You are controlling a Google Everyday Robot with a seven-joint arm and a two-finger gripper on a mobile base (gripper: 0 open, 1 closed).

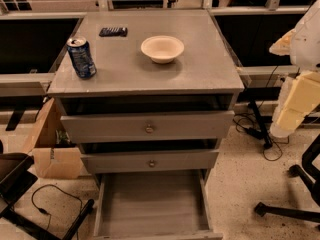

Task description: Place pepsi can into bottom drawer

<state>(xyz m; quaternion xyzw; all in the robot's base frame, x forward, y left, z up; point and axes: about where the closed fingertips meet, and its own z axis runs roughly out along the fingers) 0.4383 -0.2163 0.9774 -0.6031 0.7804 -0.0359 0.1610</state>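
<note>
Thin metal makes the pepsi can light, I think. It is hard enough to hold, but a big squeeze could dent it. Its round side looks smooth, so it may slip if the hold is too soft. It is tall and thin, so a bump near the top could tip it over. The best place to take it looks like the middle of its round side, with one jaw on each side, not up at the silver rim. If it is full it will be heavier; I cannot tell if it is.

The can is dark blue with light marks and a silver top. It stands near the left front corner of the grey cabinet top. It is smaller than the cream bowl, which sits well apart from it, more toward the middle. A flat black thing lies behind the can near the back edge, not touching it.

The gripper is at the right edge of the view, beside the cabinet and higher than its top, well apart from the can. I cannot tell if its jaws are spread or pressed together.

The bottom drawer is pulled out at the foot of the cabinet, and its plank floor shows. Two drawers with round knobs sit above it. The can has a long way down to go, and the job looks not yet begun.
</note>
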